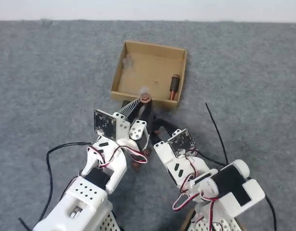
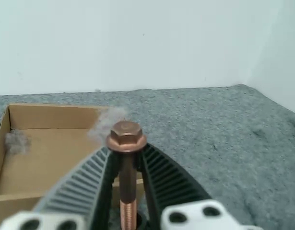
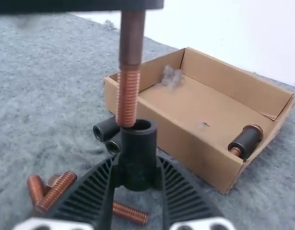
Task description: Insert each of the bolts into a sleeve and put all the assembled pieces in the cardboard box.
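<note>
Beside cardboard box (image 1: 148,67): left end effector (image 2: 126,160) grips bolt (image 2: 126,136), tip at mouth of sleeve (image 3: 137,148) gripped by right end effector (image 3: 137,166).

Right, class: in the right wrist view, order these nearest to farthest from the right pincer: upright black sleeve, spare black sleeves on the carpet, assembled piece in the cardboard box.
1. Upright black sleeve: held in the right pincer.
2. Spare black sleeves: lying just beyond it.
3. Assembled piece: inside the cardboard box, at a corner.
</note>
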